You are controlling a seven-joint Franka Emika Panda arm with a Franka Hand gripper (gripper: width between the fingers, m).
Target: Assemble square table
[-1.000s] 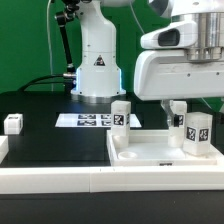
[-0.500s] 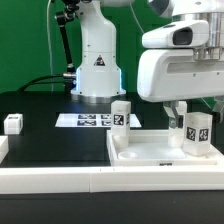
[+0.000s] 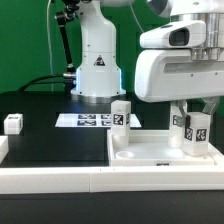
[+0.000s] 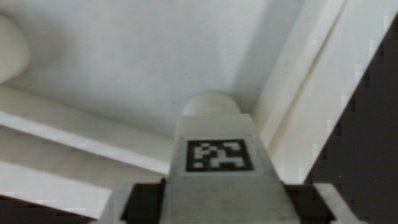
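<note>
The white square table top (image 3: 150, 152) lies on the black table toward the exterior view's right, rim up. One white tagged leg (image 3: 121, 115) stands upright at its far left corner. My gripper (image 3: 193, 118) is shut on a second tagged leg (image 3: 194, 131) and holds it upright over the top's right part, near the near right corner. In the wrist view the held leg (image 4: 222, 150) sits between my dark fingers (image 4: 146, 203), its rounded end toward the tray floor (image 4: 143, 60) beside the rim. Whether the leg touches the floor I cannot tell. A third leg (image 3: 13, 123) lies at the exterior view's far left.
The marker board (image 3: 92, 120) lies flat behind the top. The robot base (image 3: 97, 60) stands at the back with cables beside it. A long white border rail (image 3: 60, 180) runs along the front edge, another piece (image 3: 3, 148) at the left.
My gripper has stayed in place and closed on the leg over the table top. The other parts have not moved.
</note>
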